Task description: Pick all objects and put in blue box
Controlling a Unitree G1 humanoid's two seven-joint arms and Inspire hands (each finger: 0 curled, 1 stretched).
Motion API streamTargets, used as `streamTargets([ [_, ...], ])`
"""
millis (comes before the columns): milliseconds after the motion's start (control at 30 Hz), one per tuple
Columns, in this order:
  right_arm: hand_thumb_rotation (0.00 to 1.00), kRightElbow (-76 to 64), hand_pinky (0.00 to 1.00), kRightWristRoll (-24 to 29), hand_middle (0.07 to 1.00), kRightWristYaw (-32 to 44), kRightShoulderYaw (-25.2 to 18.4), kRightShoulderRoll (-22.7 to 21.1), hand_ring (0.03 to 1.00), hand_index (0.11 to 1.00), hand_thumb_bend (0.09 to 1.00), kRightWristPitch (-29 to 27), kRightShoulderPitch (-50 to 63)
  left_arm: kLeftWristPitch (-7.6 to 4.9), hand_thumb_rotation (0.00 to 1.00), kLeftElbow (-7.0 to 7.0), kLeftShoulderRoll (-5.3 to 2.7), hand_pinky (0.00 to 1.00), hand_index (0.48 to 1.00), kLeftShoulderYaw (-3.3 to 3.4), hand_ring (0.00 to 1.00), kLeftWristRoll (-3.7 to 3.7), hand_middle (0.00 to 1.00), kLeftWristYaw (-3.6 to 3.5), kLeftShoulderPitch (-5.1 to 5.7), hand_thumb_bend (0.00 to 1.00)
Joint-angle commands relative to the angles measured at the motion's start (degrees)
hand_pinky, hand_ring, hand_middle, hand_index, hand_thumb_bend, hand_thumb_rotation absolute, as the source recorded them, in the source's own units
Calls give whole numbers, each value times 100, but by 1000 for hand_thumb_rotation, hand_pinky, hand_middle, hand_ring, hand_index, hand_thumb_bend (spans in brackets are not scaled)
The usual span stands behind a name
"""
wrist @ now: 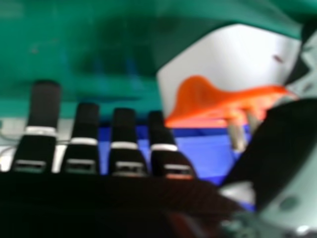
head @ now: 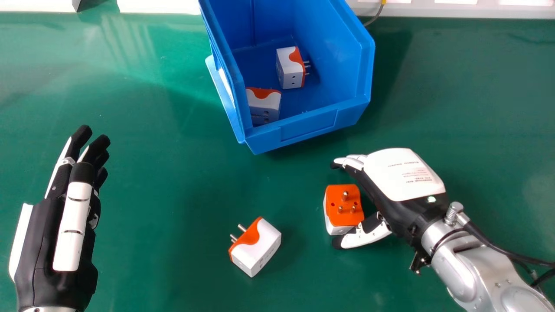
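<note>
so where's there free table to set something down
Bare green table lies between the left hand and the nearest adapter, and right of the blue box. It's crowded at the right hand, beside another adapter.

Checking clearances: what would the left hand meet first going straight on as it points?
The left hand looks free to pass over the green table, left of the blue box, though its height is hard to judge.
</note>
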Motion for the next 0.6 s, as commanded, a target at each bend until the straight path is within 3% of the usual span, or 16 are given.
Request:
streamTargets([
  [0,311,257,738,-37,846,316,131,-190,825,820,820,74,288,-35,785,-137,40,960,922,64,937,-45,905,50,-29,629],
  [167,299,298,739,17,839,278,98,-226,819,812,839,67,312,27,763,-220,44,951,914,48,930,-100,899,56,-18,641],
  [267,280,333,737,16,836,322,108,-248,817,807,840,79,278,53,755,-249,41,951,915,43,929,-86,898,83,-37,638],
  [467,276,441,737,-88,836,309,211,-230,818,806,826,252,189,33,755,-203,155,961,927,43,942,-112,908,-44,-86,646],
  [567,272,536,732,-79,833,268,247,-196,814,804,825,298,138,2,761,-139,195,964,936,64,949,-99,912,-68,-112,647],
])
